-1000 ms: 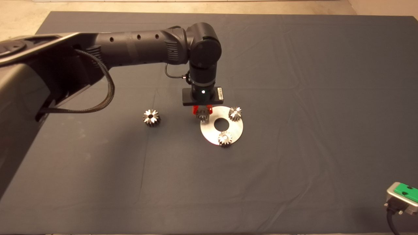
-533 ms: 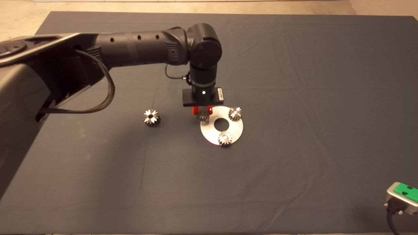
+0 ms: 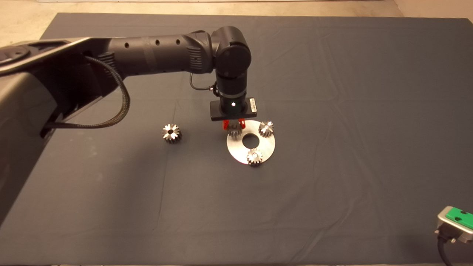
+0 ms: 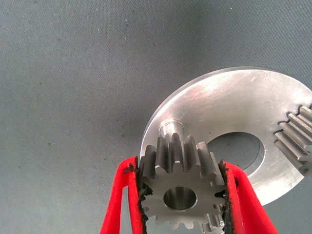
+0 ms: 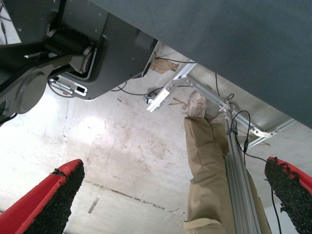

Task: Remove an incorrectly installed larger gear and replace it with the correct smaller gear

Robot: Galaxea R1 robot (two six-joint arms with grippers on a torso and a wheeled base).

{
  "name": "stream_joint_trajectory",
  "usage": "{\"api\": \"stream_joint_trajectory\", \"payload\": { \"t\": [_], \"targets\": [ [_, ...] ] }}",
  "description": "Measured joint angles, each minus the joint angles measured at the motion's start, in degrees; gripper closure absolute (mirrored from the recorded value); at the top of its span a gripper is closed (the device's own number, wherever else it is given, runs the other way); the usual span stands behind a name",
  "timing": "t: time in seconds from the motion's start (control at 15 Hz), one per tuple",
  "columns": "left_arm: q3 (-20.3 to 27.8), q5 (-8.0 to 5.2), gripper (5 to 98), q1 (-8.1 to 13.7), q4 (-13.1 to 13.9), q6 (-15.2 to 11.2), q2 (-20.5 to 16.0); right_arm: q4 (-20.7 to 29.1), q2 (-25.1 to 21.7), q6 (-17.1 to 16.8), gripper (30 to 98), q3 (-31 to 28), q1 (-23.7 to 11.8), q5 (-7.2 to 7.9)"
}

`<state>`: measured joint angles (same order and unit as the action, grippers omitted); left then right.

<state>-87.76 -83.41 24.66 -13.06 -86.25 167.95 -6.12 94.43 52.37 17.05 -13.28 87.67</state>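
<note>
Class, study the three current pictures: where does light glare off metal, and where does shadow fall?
Head view: the round silvery metal disc shines bright against the dark mat, and the gears' tops glint. Left wrist view: the disc shows soft streaky sheen; the small silvery fine-toothed gear in the left gripper jaws shadows it. Right wrist view: a bright patch on the floor.

The larger gear lies on the mat, left of the disc carrying two gears

Silvery smaller gear, apparently brushed-silver disc, dark mat
</note>
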Motion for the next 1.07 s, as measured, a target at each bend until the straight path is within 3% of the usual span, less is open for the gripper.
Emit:
{"api": "stream_joint_trajectory", "payload": {
  "t": [0.2, 0.33, 0.53, 0.93, 1.07],
  "targets": [
    [0.0, -0.31, 80.2, 0.0, -0.1, 0.0, 0.0, 0.0, 0.0, 0.0, 30.8, 0.0, 0.1, -0.02],
    [-0.4, -2.36, 80.3, 0.0, -0.6, 0.0, 0.3, 0.0, 0.0, 0.0, 30.8, 0.0, 0.1, 0.00],
    [-0.8, -3.14, 80.3, 0.1, -0.9, 0.1, 0.3, 0.0, 0.2, 0.0, 30.8, 0.0, 0.1, 0.00],
    [-0.9, -3.28, 80.3, 0.1, -1.1, 0.1, 0.3, -0.1, 0.2, 0.0, 30.8, 0.0, 0.1, -0.02],
    [-0.9, -2.75, 80.3, 0.1, -1.1, 0.0, 0.3, -0.1, 0.4, 0.0, 30.8, 0.0, 0.1, -0.02]
  ]
}}
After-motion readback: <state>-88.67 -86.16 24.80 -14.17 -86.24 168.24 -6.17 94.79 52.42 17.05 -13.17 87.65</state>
